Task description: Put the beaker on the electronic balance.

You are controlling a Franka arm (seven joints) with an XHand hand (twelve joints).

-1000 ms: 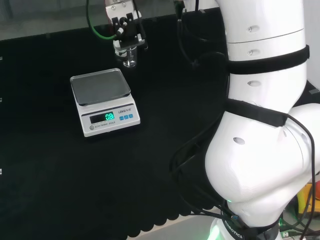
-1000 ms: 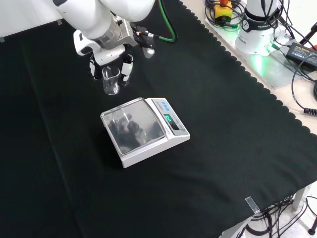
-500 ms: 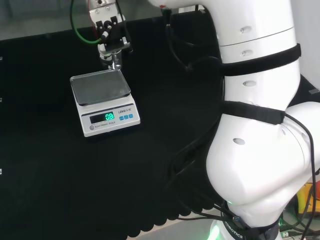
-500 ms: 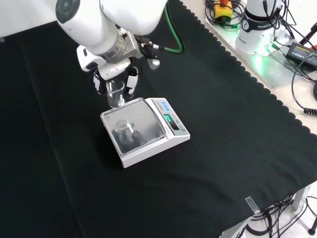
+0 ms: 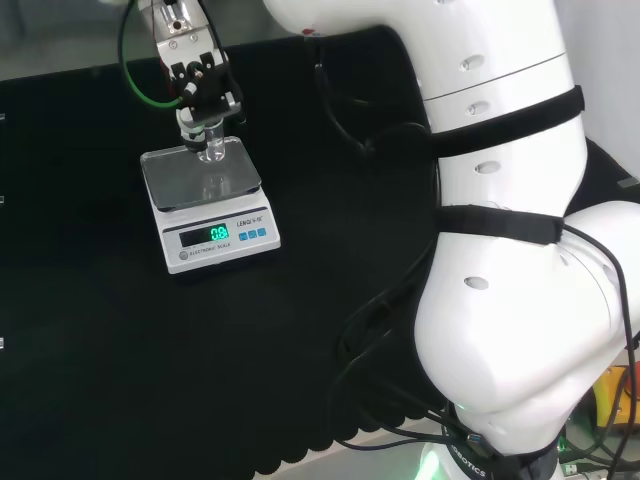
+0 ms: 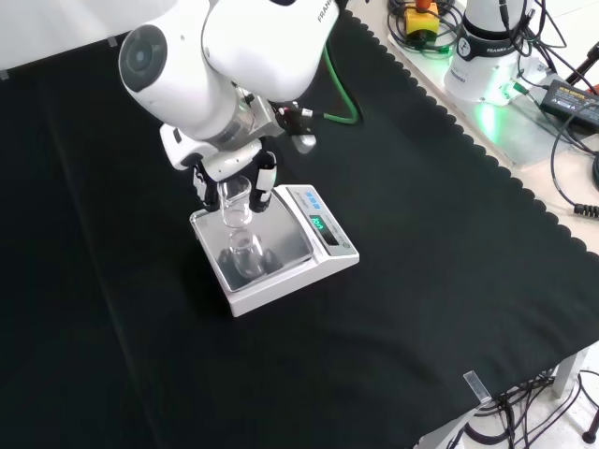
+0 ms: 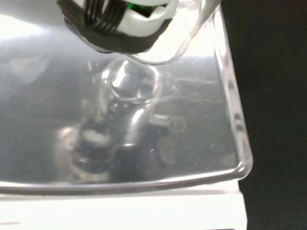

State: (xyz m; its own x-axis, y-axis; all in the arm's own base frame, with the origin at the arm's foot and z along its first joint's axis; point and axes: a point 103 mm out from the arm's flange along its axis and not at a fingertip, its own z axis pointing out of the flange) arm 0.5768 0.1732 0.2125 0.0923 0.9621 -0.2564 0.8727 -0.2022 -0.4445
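robot hand (image 6: 229, 173) pointing down at a tilt, fingers wrapped around the clear beaker (image 6: 236, 201), hanging over the electronic balance (image 6: 273, 248) pan, arm arched above

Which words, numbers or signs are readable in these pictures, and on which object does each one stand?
Balance display: green lit digits, too blurred to read with certainty.
Balance front, print around the blue buttons: too small to read.
Arm base: white lettering, tilted and partly cut off, not readable.
Beaker, held by the hand over the balance pan: no marks visible on the glass.
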